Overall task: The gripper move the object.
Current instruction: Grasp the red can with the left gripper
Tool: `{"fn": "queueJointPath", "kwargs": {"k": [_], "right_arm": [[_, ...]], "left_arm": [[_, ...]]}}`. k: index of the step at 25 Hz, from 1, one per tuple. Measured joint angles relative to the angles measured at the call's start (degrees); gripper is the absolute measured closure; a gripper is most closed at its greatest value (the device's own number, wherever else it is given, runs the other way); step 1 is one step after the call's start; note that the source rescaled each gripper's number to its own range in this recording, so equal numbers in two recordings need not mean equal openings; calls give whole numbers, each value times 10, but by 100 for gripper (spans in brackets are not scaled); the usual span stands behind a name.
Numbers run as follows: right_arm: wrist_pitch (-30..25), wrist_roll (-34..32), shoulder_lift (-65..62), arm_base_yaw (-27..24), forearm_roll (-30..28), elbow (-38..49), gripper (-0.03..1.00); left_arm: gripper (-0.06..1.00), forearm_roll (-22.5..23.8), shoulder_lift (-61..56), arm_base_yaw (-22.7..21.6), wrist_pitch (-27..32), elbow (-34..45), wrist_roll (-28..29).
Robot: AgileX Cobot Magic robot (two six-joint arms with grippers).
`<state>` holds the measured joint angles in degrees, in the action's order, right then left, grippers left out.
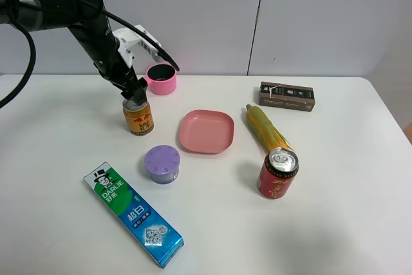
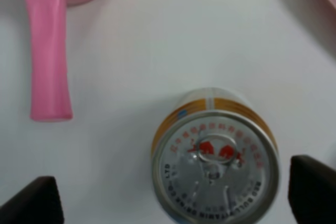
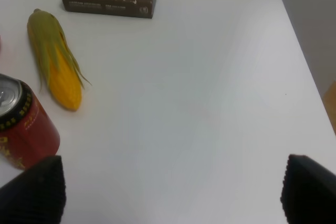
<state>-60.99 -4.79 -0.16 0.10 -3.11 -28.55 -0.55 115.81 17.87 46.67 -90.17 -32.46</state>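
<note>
You have the left gripper (image 1: 134, 97), jaws spread, just above the upright can (image 1: 138, 120) at its 6 o'clock.

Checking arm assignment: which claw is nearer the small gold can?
Left. Left claw hovers directly above the gold can, open. Right claw is far off, near the red can.

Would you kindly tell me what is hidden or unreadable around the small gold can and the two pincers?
- Left pincer, exterior high: fingertips too small and dark to separate; contact with the gold can cannot be judged.
- Gold can, left wrist: part of its rim is cut off by the frame edge; the lid print is blurred.
- Right pincer, right wrist: only two fingertips show; absent from the exterior high view.
- Red can, right wrist: cut by the frame edge.
</note>
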Motion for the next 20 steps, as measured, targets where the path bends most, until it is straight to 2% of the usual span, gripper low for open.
{"fn": "queueJointPath", "kwargs": {"k": [8,20], "right_arm": [[0,0,0,0,0,0,-3],[0,0,0,0,0,0,-3]], "left_arm": [[0,-21,9,1,11,-1,0],[0,-20,63,1,0,-1,0]]}}
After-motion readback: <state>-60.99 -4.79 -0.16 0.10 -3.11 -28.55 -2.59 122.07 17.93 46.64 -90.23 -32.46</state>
